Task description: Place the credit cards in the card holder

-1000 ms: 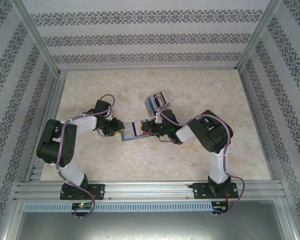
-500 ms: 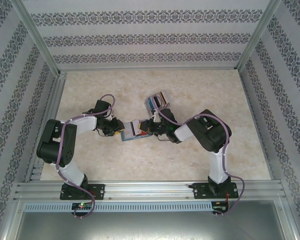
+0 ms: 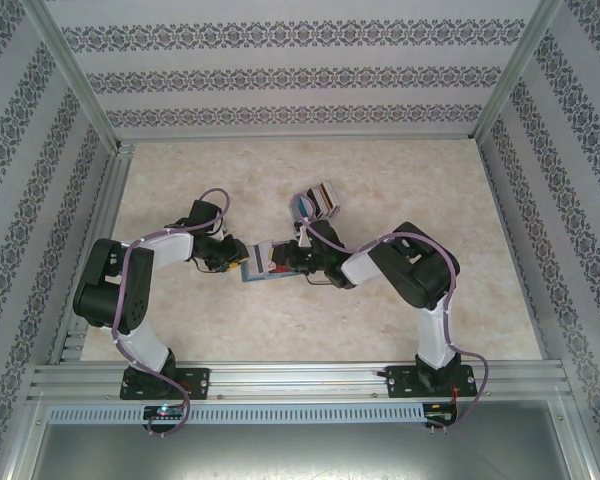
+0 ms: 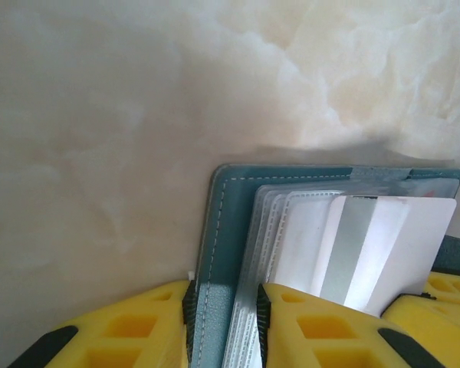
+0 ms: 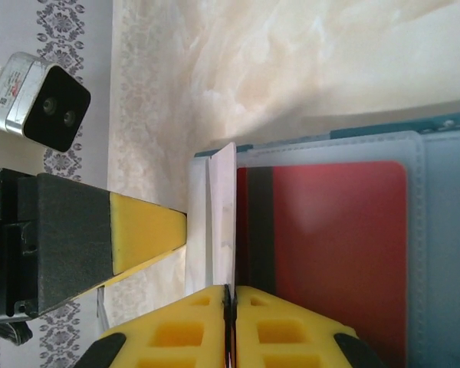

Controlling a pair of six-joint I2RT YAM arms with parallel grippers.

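Credit cards (image 3: pixel 315 200) wait at upper centre; our right jaws, pinching one whitish card (image 4: pixel 399 245), have edged left into the teal card holder (image 4: pixel 215 253) that our left jaws clamp mid-frame, so insertion is under way.

Bright even light, soft shadows, near foreground in wrist views blurred

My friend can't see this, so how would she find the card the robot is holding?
In the middle of the beige marble-look table lies a teal stitched card holder. The right end effector pinches a thin whitish plastic card at its clear sleeves. Unlike the red card tucked inside a sleeve, it is pale with a grey stripe.
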